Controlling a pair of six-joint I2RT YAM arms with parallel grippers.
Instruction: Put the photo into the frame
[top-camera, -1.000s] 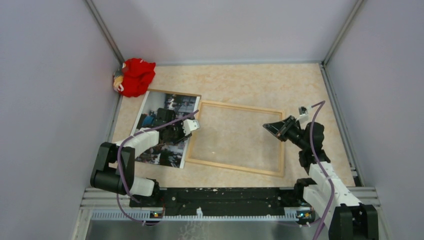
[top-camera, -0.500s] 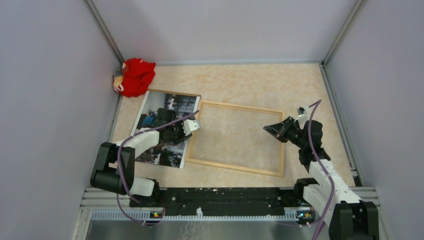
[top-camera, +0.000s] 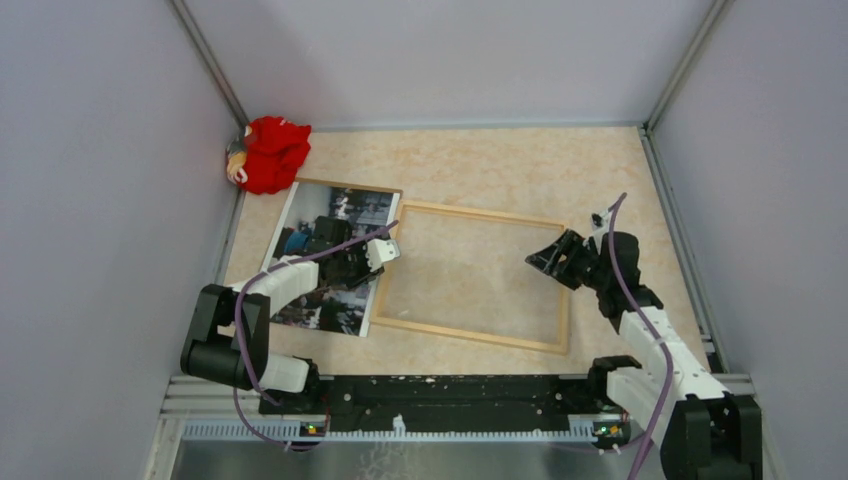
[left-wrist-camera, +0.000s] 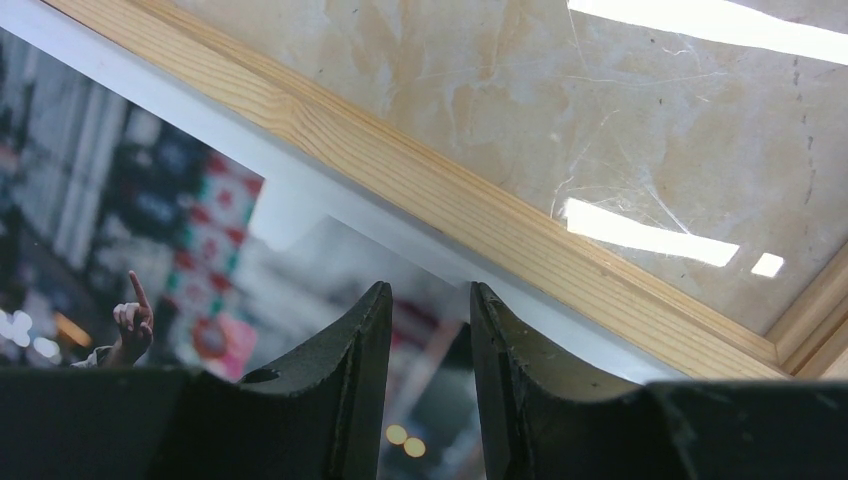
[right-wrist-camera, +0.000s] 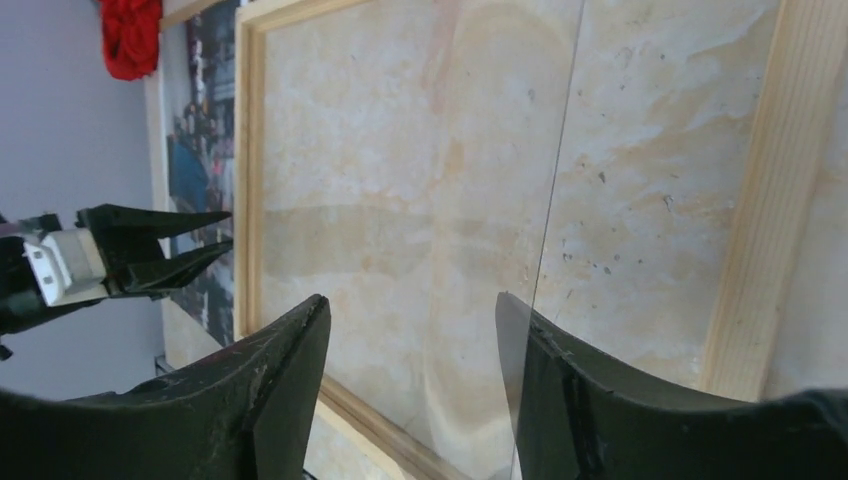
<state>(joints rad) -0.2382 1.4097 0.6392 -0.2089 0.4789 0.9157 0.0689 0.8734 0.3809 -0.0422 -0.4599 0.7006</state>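
- The table (top-camera: 480, 160) is pale and marbled, and everything lies on it.
- The frame (top-camera: 483, 214) lies flat mid-table, and I see the tabletop through its clear pane.
- The photo (top-camera: 352, 207) lies face up just left of the frame, its white edge just beside the left rail, on a brown board (top-camera: 350, 186).
- A red bundle (top-camera: 270, 152) sits in the far left corner.
- My right claw (right-wrist-camera: 410, 300) hangs over the frame's right half, fingers wide apart and empty.
- My left claw (left-wrist-camera: 428, 330) hovers low over the photo's right edge, fingers narrowly apart.
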